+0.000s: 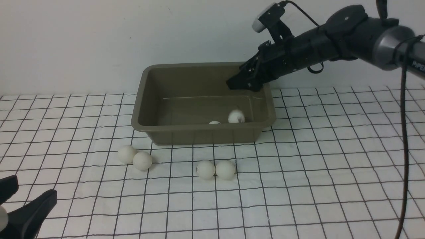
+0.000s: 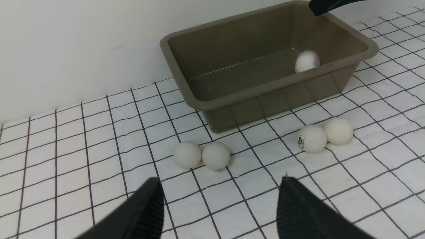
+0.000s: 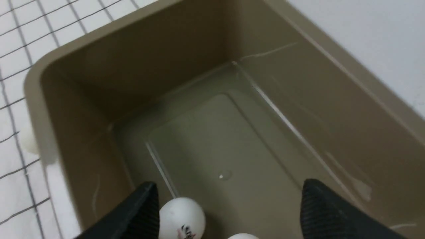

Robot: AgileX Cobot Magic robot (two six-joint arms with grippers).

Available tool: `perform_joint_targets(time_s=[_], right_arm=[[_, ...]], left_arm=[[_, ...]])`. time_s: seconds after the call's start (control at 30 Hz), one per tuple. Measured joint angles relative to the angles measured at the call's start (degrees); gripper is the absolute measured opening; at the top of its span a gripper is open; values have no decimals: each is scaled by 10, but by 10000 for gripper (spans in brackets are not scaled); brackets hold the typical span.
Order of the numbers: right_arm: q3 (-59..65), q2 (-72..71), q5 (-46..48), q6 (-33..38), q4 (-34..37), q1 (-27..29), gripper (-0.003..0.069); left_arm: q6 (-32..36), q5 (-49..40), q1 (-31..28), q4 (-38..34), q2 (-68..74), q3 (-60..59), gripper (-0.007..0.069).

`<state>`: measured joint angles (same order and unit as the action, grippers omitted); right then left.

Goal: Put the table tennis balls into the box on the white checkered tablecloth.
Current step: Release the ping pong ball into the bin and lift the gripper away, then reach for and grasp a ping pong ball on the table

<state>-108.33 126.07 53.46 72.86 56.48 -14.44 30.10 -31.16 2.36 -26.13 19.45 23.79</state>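
The olive-brown box (image 1: 143, 99) stands on the white checkered tablecloth (image 1: 298, 186) near the back wall. Inside it, by the front wall, are two table tennis balls: one blurred (image 1: 236, 117) and one half hidden by the rim (image 1: 214, 122). In the right wrist view both balls (image 3: 182, 217) lie below my right gripper (image 3: 229, 183), which hangs open and empty over the box's right end (image 1: 237, 83). Several more balls lie in front of the box in two touching pairs, left (image 1: 127, 154) and middle (image 1: 205, 169). My left gripper (image 2: 219, 182) is open and empty, low at the near left (image 1: 30, 192).
A plain white wall rises right behind the box. The right arm (image 1: 348, 30) and its cable (image 1: 403, 132) reach in from the upper right. The cloth is slightly wrinkled around the box.
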Motion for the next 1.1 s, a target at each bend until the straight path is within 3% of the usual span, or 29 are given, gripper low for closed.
perform_joint_targets(time_s=[0.17,0.37,0.5,0.83,1.1], right_arm=[[1,-49,-3,-9,-17,31,524],[1,-160,78,-85,-132,99,506],[1,-209,155,-130,-188,108,505],[39,-276,181,-267,-266,34,504],[218,-314,177,-359,-332,-77,504]], left_arm=[[1,0,0,0,0,0,415],[2,-2,0,-1,0,0,415],[2,-2,0,-2,0,0,415],[2,-15,0,-2,0,0,415],[2,-16,0,-7,0,0,415]])
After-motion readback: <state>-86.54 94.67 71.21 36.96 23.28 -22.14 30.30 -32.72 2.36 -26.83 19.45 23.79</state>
